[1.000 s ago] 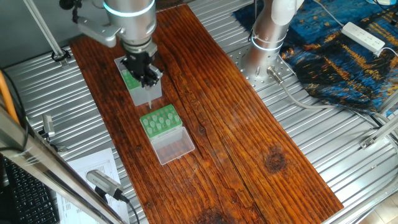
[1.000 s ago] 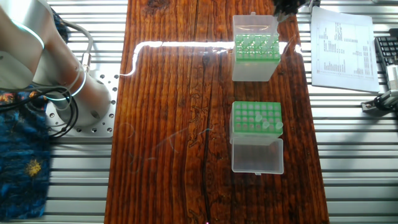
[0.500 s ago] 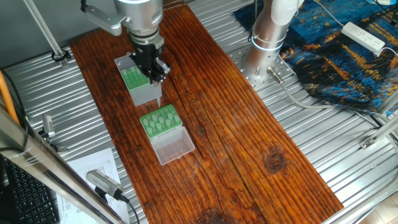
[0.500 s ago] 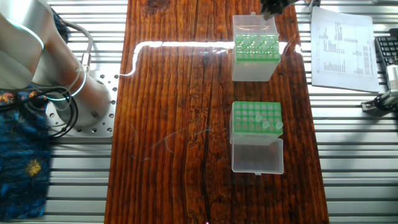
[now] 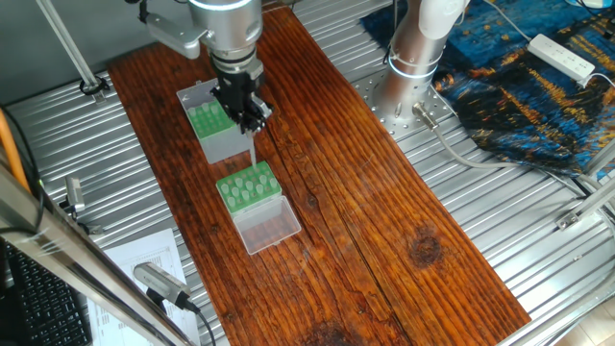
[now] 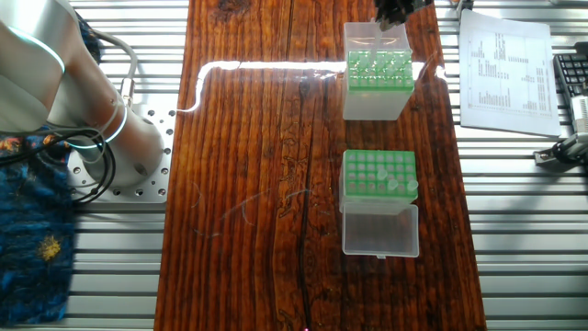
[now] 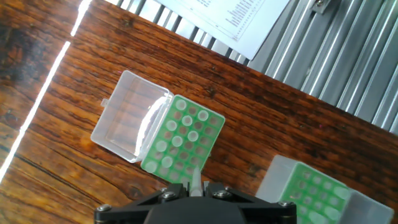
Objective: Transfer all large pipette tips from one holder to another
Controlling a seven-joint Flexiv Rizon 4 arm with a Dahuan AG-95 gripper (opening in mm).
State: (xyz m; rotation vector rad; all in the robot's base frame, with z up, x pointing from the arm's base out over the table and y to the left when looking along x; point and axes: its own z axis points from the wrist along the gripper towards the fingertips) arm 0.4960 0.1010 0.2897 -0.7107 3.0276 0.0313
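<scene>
Hand view, left to right: the clear lid (image 7: pixel 127 118) is folded open above the wooden board (image 7: pixel 56 81), hinged to the tall box with the green rack (image 7: pixel 185 144) on top; the gripper (image 7: pixel 196 188) pinches a pale pipette tip (image 7: pixel 194 178) above that rack's near edge; the similar grey-sided holder (image 7: pixel 311 190) stands right, apart; a printed sheet (image 7: pixel 236 18) lies on the slatted table beyond.

Our arm reaches down from the top of one fixed view, wrist vertical, hand (image 5: pixel 252 123) pointing at the surface. Our fingers are closed together, pinching a pale tip (image 7: pixel 194 182) that sticks out below them.
</scene>
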